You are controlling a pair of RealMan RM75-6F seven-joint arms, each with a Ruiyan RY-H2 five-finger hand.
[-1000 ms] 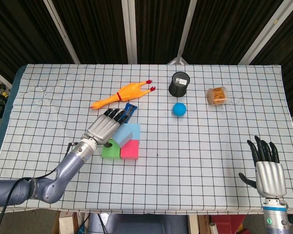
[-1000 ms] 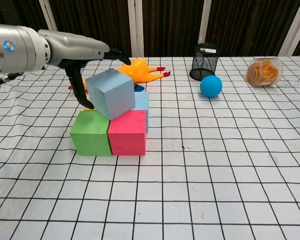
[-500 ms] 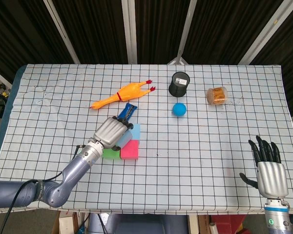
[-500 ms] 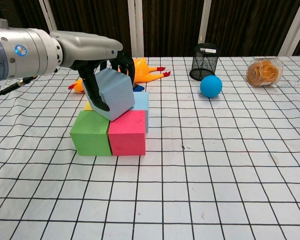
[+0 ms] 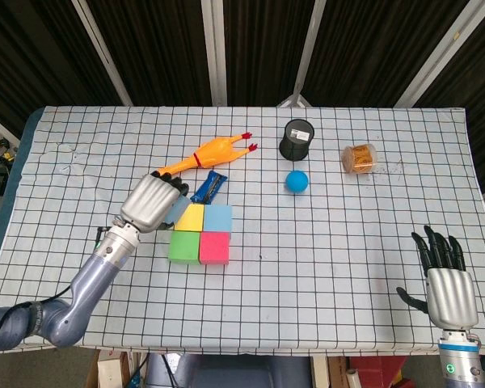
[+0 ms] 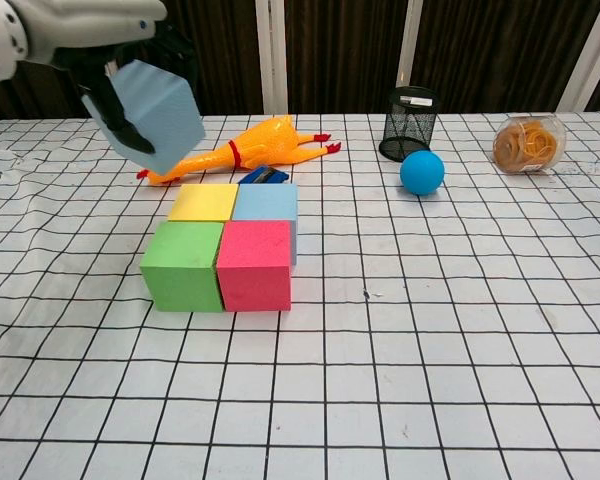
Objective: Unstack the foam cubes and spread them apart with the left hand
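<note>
Holding orange rings, a clear jar [image 6: 527,143] lies sideways.

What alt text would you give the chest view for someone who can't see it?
The left hand holds a pale blue foam cube lifted above a checked table, where green, pink, yellow and light blue cubes sit together in a square.

I'm seeing my left hand [image 6: 120,45] holding one cube [image 6: 145,112] above and left of four cubes [image 6: 230,245] sitting together.
</note>
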